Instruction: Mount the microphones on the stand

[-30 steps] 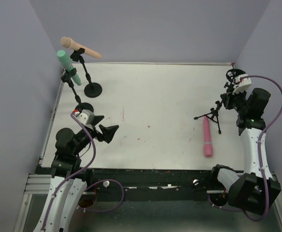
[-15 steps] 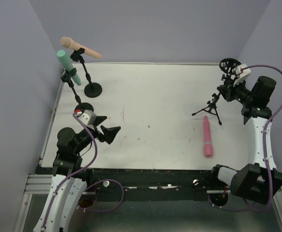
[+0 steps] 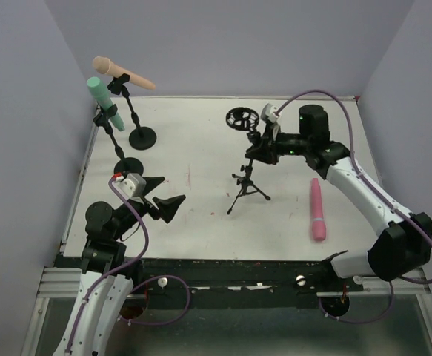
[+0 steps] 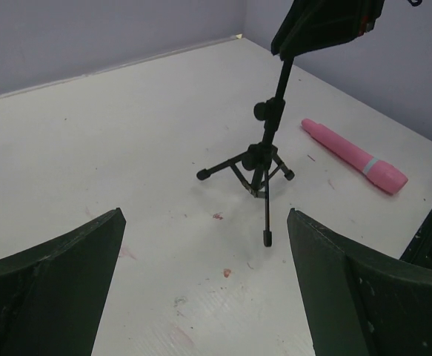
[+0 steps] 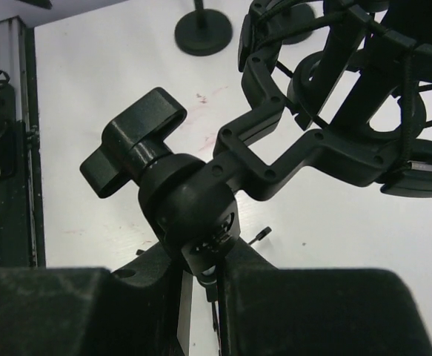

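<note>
Mid-frame in the top view: right hand [image 3: 258,150] pinched on tripod stand [image 3: 247,187] | pink microphone [image 3: 317,210] flat on surface [image 3: 201,141], right of it | peach microphone [image 3: 123,73] and teal microphone [image 3: 103,102] on round-base stands [image 3: 142,137], upper left | left hand [image 3: 164,196] spread, lower left

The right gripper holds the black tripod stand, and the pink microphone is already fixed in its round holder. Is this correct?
Not fully. The pink tapered toy microphone is not in the round holder; it lies flat on the white table, as the top external view shows. The right gripper does hold the black tripod stand.
</note>
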`<state>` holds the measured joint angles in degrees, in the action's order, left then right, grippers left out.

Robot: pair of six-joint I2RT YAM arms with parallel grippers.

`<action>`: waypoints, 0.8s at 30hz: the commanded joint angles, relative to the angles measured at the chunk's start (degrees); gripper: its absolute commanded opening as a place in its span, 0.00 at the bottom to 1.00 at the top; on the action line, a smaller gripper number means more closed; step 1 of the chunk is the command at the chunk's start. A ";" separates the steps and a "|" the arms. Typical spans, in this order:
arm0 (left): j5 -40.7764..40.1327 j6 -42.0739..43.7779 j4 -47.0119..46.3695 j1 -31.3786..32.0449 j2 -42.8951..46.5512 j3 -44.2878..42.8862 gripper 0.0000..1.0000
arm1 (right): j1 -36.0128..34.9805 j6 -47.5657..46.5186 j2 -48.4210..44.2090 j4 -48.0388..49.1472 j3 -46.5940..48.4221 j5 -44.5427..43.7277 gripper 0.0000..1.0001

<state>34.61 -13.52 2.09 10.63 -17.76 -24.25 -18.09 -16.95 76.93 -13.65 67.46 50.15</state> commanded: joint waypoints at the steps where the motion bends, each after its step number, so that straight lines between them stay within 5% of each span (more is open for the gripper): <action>1: 2.13 -0.37 -3.49 0.18 0.27 1.40 0.98 | -6.25 -1.59 3.14 1.52 3.82 -4.36 0.12; 7: 3.09 -1.42 -5.69 0.18 0.09 2.36 0.98 | -9.33 -2.91 1.04 5.38 -2.15 -4.63 0.16; 13: 5.63 -4.67 -10.86 0.88 -2.80 3.59 0.98 | -9.34 -8.70 -2.04 3.02 -7.34 0.73 0.30; 20: 3.71 -0.47 -12.91 9.57 -7.11 1.58 0.98 | -7.50 -14.42 -6.34 -5.32 -7.79 -0.14 0.83; 24: 2.66 6.21 -3.52 11.16 -9.48 -4.48 0.98 | -0.83 -20.82 -9.94 -17.87 -5.07 0.38 0.94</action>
<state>37.93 -14.55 -7.31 20.36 -25.45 -22.50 -24.51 -30.04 70.96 -18.61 59.70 49.52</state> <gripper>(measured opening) 0.985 0.916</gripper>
